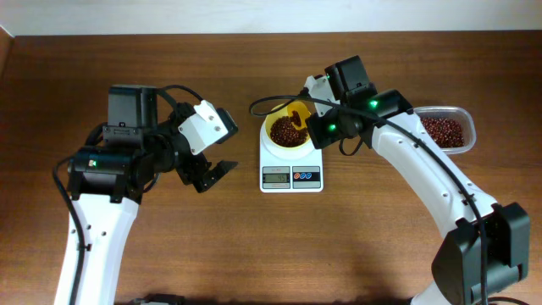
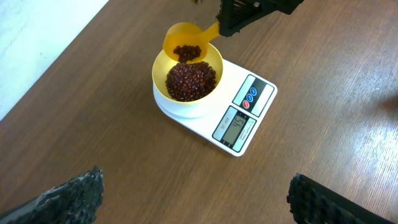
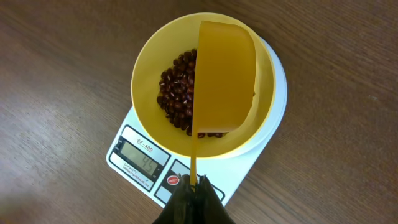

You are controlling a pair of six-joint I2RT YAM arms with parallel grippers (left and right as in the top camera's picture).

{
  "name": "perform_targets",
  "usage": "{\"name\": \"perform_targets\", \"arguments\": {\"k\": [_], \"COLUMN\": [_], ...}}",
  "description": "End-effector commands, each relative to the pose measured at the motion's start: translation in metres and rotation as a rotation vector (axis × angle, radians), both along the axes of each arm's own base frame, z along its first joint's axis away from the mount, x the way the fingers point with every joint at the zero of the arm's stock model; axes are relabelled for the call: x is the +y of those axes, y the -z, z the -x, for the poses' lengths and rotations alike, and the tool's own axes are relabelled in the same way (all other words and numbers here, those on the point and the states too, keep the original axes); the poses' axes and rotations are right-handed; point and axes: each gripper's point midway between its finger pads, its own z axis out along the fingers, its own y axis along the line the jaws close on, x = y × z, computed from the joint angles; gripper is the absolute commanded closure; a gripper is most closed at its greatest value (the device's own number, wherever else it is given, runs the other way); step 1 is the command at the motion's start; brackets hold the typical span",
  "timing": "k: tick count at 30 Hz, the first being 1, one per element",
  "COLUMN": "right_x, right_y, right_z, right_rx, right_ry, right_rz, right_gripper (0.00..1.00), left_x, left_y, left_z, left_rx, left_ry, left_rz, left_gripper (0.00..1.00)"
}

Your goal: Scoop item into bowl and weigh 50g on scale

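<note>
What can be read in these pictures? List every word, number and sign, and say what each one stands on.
"SF-400": printed on the scale, just above its display.
"45": shown on the display.
Marks on the round buttons: too small to read.
No other text can be made out.

Beans (image 2: 191, 79): dark red-brown, uniform. Bowl (image 3: 144, 74): pale yellow, plain. Scoop (image 3: 225, 74): deeper amber-yellow. Scale (image 2: 233, 78): white body. Display (image 2: 236, 129): grey with dark digits. Buttons (image 2: 250, 98): one red, two blue. Table (image 1: 254, 246): mid-brown wood, fine straight grain. Tub (image 1: 464, 127): clear, colourless, red-brown beans showing through. Arms (image 1: 93, 246): white shells, black joints, green lights.
</note>
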Motion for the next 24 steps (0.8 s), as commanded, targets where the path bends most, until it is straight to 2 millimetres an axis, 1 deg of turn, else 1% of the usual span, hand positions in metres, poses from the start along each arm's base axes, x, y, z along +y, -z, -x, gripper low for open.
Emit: {"name": "perform_targets", "arguments": {"k": [1,2,3,4,6,8,11,17,19,20,22,24], "right_x": [0.003,0.005,0.009,0.009,-0.001,0.009,0.002,0.005,0.004,0.006,0.010,0.005], "right_y": [-0.006,-0.007,-0.014,-0.015,-0.003,-0.013,-0.007,-0.012,-0.005,-0.007,-0.023,-0.013], "right_z": [-0.003,-0.004,-0.004,-0.005,-0.005,-0.004,-0.006,-0.005,-0.005,-0.006,-0.009,-0.007], "right_rx": [-0.027,-0.028,-0.037,-0.042,-0.025,-0.036,-0.036,-0.039,-0.028,-0.033,-0.063,-0.043], "right_ry": [-0.007,-0.011,-0.021,-0.021,0.004,-0.020,-0.001,-0.009,-0.010,-0.012,-0.020,-0.010], "right_rz": [0.023,0.015,-0.012,-0.013,0.047,0.002,0.043,0.024,0.038,0.030,-0.001,0.032], "right_gripper": [0.96,0.96,0.96,0.96,0.96,0.96,0.96,0.96,0.96,0.96,0.96,0.96], "left_x": [-0.001,-0.001,-0.001,-0.001,-0.001,-0.001,-0.001,-0.001,-0.001,-0.001,-0.001,-0.001], "left_y": [-0.008,-0.008,-0.008,-0.007,-0.008,-0.008,-0.008,-0.008,-0.007,-0.008,-0.008,-0.008], "left_z": [0.000,0.000,0.000,0.000,0.000,0.000,0.000,0.000,0.000,0.000,0.000,0.000], "left_rx": [-0.017,-0.017,-0.017,-0.017,-0.017,-0.017,-0.017,-0.017,-0.016,-0.017,-0.017,-0.017], "left_ry": [-0.005,-0.005,-0.005,-0.005,-0.004,-0.005,-0.005,-0.004,-0.005,-0.005,-0.005,-0.005], "left_rz": [0.006,0.006,0.006,0.006,0.006,0.006,0.006,0.006,0.006,0.006,0.006,0.006], "left_gripper": [0.01,0.01,0.01,0.01,0.01,0.01,0.01,0.01,0.01,0.01,0.01,0.01]}}
